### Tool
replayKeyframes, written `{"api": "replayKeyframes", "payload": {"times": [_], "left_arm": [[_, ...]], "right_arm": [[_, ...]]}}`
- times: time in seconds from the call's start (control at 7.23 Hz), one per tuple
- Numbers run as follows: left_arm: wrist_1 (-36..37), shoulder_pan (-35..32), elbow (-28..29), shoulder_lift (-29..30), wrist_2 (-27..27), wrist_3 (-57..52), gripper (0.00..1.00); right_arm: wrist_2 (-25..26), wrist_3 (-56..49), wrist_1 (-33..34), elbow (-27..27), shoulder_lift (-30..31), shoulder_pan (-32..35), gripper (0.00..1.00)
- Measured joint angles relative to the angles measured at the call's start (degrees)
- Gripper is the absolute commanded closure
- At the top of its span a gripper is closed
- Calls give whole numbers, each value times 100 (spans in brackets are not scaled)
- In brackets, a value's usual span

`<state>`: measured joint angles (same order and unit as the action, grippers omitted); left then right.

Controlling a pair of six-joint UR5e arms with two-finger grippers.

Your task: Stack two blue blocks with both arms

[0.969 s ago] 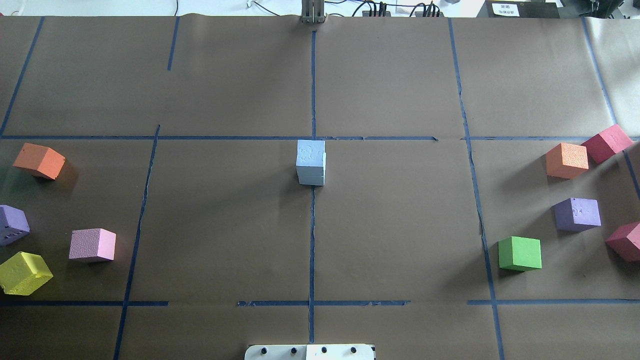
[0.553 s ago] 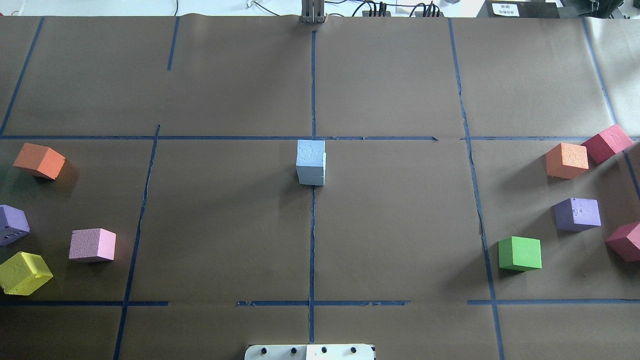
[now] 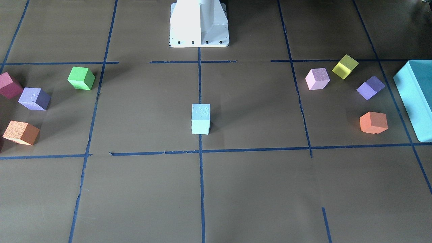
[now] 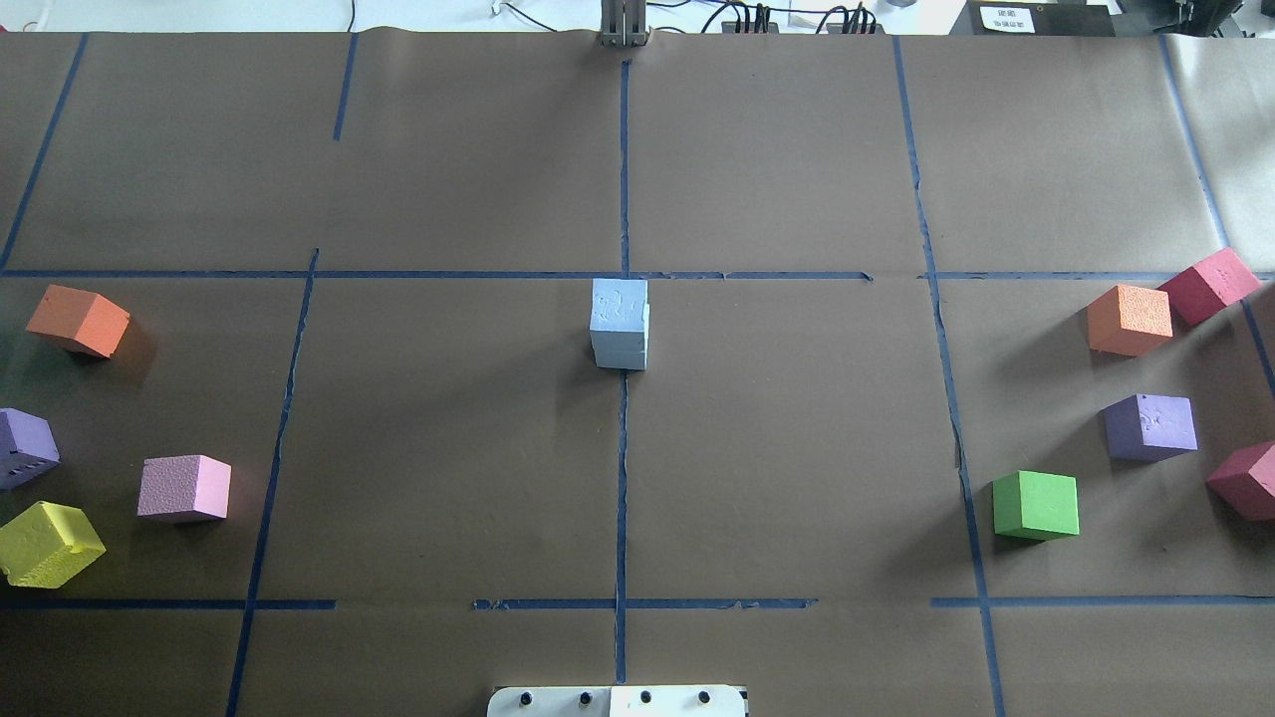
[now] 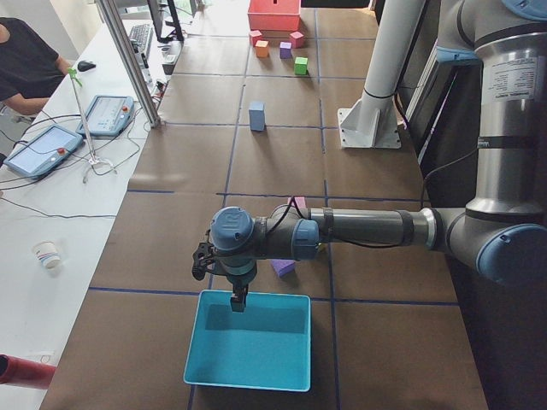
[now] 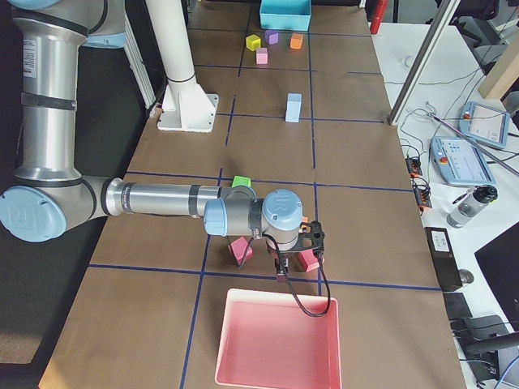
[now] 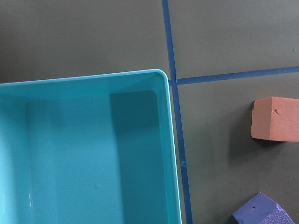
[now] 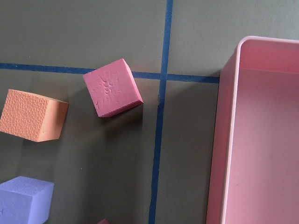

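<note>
The 2 blue blocks (image 4: 619, 327) stand stacked, 1 atop the other.

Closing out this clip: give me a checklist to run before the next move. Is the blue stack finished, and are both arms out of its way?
1. Stack made: upper blue block sits on lower blue block - ok.
2. Alignment: sides nearly flush, with only a slight offset in the overhead view - ok.
3. Left gripper is far from the stack, above the teal box - ok.
4. Right gripper is far from the stack, beside the pink tray - ok.
5. Jaws open: only the side views show them - cannot tell.
</note>
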<state>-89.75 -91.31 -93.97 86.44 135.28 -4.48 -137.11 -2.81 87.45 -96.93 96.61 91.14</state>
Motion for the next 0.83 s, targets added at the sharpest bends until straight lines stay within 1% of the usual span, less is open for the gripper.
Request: {"api": "replayKeyframes", "payload": {"times": [0.83], "left_arm": [[2,-1,74,-36,-12,-1,0]], "right_arm": [[-7,8,6,32,30,0,0]]}}
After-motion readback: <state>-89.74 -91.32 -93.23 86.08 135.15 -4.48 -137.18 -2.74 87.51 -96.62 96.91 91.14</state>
